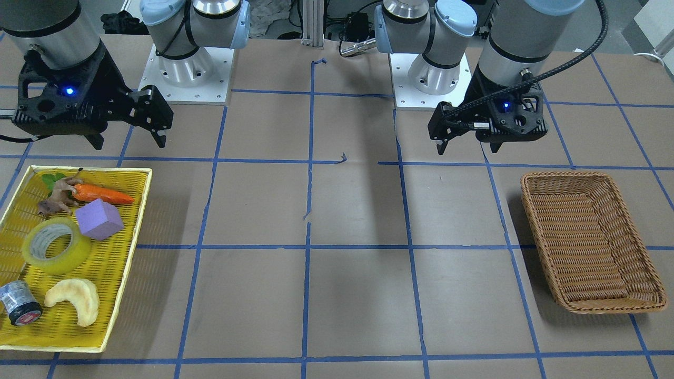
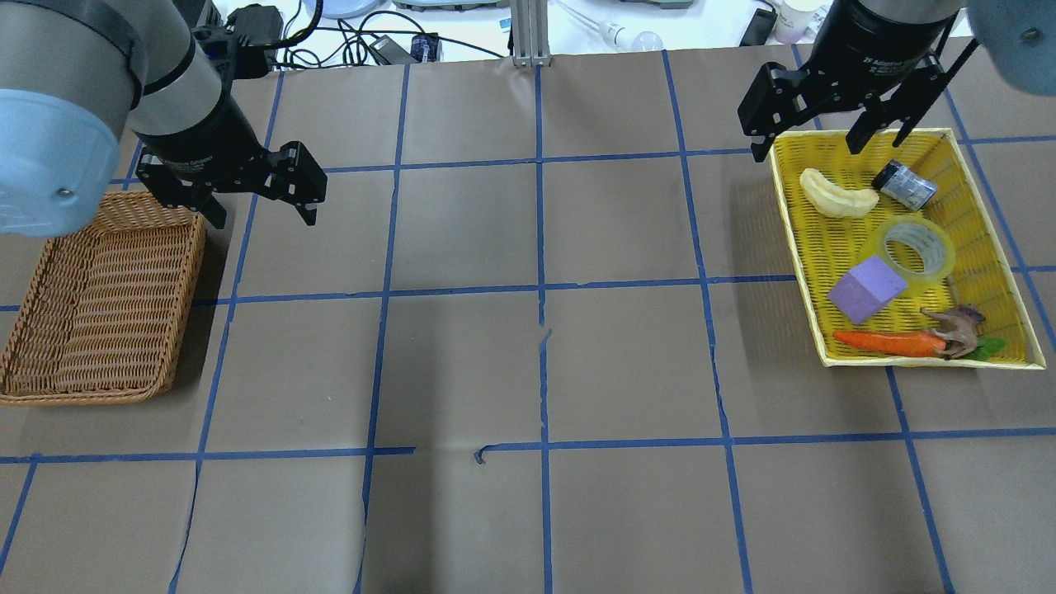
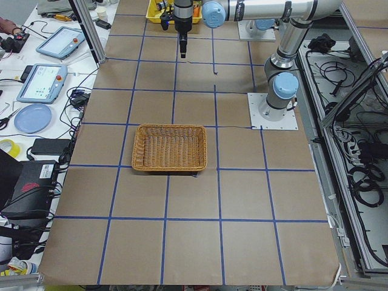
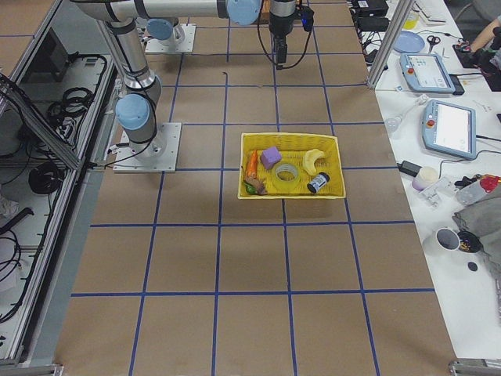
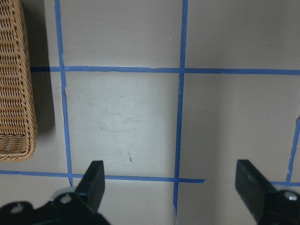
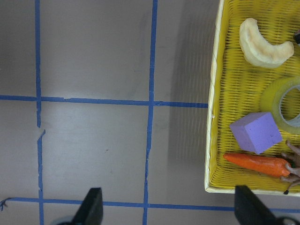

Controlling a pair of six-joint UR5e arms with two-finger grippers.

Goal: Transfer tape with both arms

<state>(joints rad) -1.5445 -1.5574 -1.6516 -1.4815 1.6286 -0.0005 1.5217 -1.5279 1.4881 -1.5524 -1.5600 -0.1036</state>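
The tape (image 2: 916,250), a translucent yellow roll with a grey-white core, lies flat in the yellow tray (image 2: 796,239). It also shows in the front view (image 1: 55,246), the right side view (image 4: 285,174) and, cut by the edge, the right wrist view (image 6: 286,105). My right gripper (image 2: 825,148) hangs open and empty above bare table beside the tray, clear of the tape; it shows in the front view (image 1: 129,141) and its wrist view (image 6: 168,199). My left gripper (image 2: 264,219) is open and empty over bare table beside the wicker basket (image 2: 99,305).
The tray also holds a carrot (image 2: 887,341), a purple block (image 2: 866,289), a toy animal (image 2: 955,326), a pale crescent pastry (image 2: 837,198) and a small grey cylinder (image 2: 905,185). The brown wicker basket (image 1: 566,173) holds nothing. Blue tape lines grid the brown table.
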